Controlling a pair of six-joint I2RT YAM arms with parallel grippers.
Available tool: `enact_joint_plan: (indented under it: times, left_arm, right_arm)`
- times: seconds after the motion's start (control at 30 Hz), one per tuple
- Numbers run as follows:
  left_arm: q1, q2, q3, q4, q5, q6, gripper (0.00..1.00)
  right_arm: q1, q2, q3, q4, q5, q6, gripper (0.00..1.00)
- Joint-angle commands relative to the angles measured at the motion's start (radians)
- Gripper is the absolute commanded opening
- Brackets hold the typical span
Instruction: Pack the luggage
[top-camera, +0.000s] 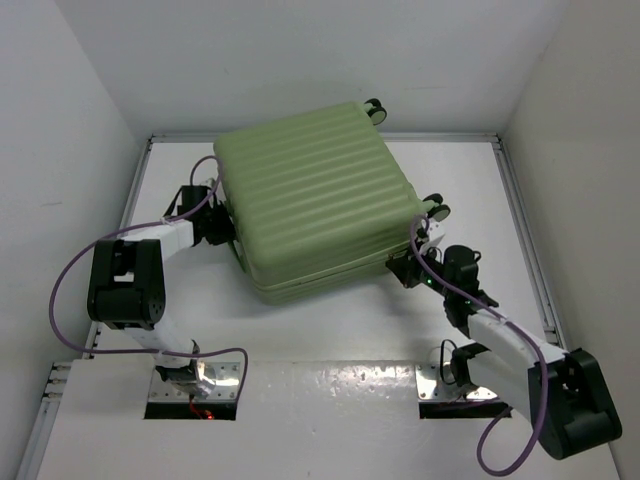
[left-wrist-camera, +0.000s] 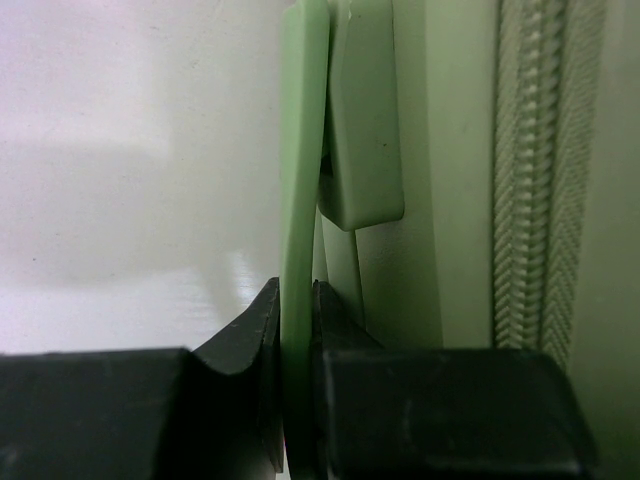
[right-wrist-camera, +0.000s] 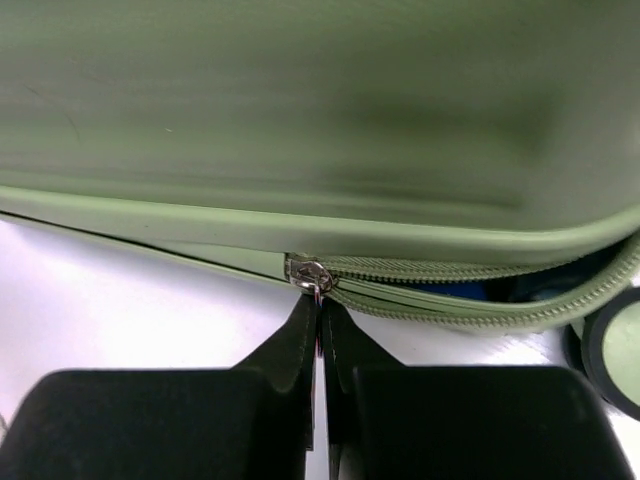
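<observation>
Nearest, at the near right corner of the luggage (top-camera: 320, 200): right hand (right-wrist-camera: 319, 308), closed all the way, black fingers (right-wrist-camera: 290, 345) pinching the silver zip pull (right-wrist-camera: 312, 277). Left of the pull, shells meeting tight. Right of the pull, zip (right-wrist-camera: 430, 268) parted, with a sliver of blue lining (right-wrist-camera: 465, 290) in the gap. Just past that gap, at the corner, 1 green wheel (right-wrist-camera: 615, 355) with a black rim.

Farther back, against the left side of the luggage: left hand (left-wrist-camera: 297, 310), closed on the thin green handle strap (left-wrist-camera: 303, 180), 1 finger on each face of it. Beside the strap, the zip again, teeth meshed there.

Luggage itself flat on the white tabletop (top-camera: 330, 340), ribbed shell up, about midway between the 2 arms and turned a little off square.

Farthest, at the far right corner of the luggage: far wheel (top-camera: 375, 108), poking out past the shell.
</observation>
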Motion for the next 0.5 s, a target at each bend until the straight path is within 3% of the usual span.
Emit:
enact_joint_plan:
  times: [0.0, 0.13, 0.3, 0.47]
  left_arm:
    - [0.038, 0.063, -0.062, -0.080, 0.007, 0.115, 0.00]
    - [0.102, 0.063, -0.038, -0.124, 0.017, 0.152, 0.00]
    - [0.228, 0.111, 0.042, -0.178, 0.017, 0.233, 0.00]
    - [0.308, 0.294, 0.339, -0.274, -0.017, 0.302, 0.00]
  right_arm:
    - [-0.011, -0.048, -0.024, 0.080, 0.105, 0.001, 0.00]
    - [-0.069, -0.109, -0.041, 0.040, 0.159, 0.047, 0.00]
    - [-0.172, -0.181, -0.056, -0.018, 0.121, 0.047, 0.00]
    - [-0.313, -0.135, -0.033, -0.026, 0.035, 0.025, 0.00]
